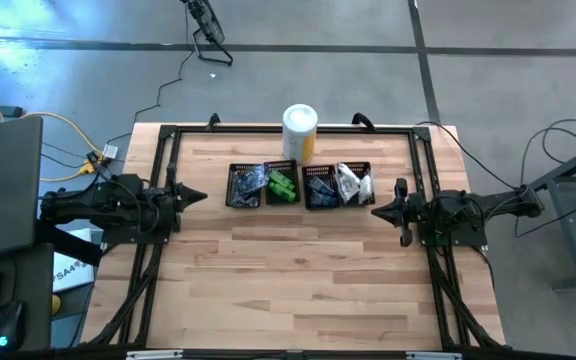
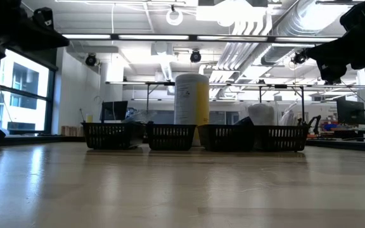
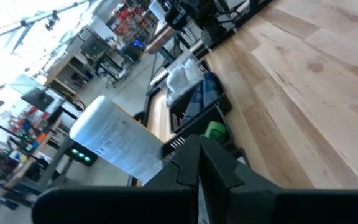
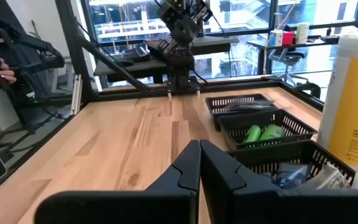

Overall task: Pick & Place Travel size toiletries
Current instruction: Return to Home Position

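Four bins point(image 1: 231, 186) hold the toiletries point(image 1: 284, 187); left pincer point(image 1: 199, 196) and right pincer point(image 1: 377, 211) flank them, both pressed together.

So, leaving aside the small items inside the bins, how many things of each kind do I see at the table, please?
Black mesh bins: 4
White-and-yellow cylindrical canister: 1
Dark robot claws, left claw and right claw: 2
Total: 7
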Available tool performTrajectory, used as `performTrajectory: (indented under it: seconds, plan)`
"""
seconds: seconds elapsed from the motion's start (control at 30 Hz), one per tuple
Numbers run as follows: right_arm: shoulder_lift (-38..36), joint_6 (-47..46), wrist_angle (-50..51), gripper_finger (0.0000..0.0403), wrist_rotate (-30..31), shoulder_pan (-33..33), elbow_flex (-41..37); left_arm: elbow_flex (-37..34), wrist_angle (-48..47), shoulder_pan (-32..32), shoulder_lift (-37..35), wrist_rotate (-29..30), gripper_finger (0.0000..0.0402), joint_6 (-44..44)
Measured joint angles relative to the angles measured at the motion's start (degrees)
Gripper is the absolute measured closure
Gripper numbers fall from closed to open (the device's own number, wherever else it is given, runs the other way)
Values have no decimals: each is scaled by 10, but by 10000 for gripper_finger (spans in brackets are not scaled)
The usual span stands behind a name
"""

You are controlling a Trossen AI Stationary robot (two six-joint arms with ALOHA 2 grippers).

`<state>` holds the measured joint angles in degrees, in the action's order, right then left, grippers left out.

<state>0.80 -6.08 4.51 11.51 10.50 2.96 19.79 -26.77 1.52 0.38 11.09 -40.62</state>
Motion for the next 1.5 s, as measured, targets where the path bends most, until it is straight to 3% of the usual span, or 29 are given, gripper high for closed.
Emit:
performTrajectory:
  seconds: [0.4, 0.6, 1.0, 1.13, 1.27, 1.5]
  plan:
    - [0, -1, 2, 400, 0, 0, 0, 0, -1, 0, 0, -42, 401, 15]
    - [0, -1, 1, 400, 0, 0, 0, 0, 32, 0, 0, -41, 402, 19]
    - [0, -1, -6, 400, 1, 0, -1, -3, -41, 0, 0, -42, 402, 49]
    - [1, -1, -6, 400, 1, 0, -2, -29, -7, 0, 0, -43, 402, 49]
    - [1, -1, -6, 400, 1, 0, -2, -68, 67, 0, 0, -81, 402, 26]
    - [1, -1, -7, 400, 1, 0, -2, -41, 12, 0, 0, -116, 402, 25]
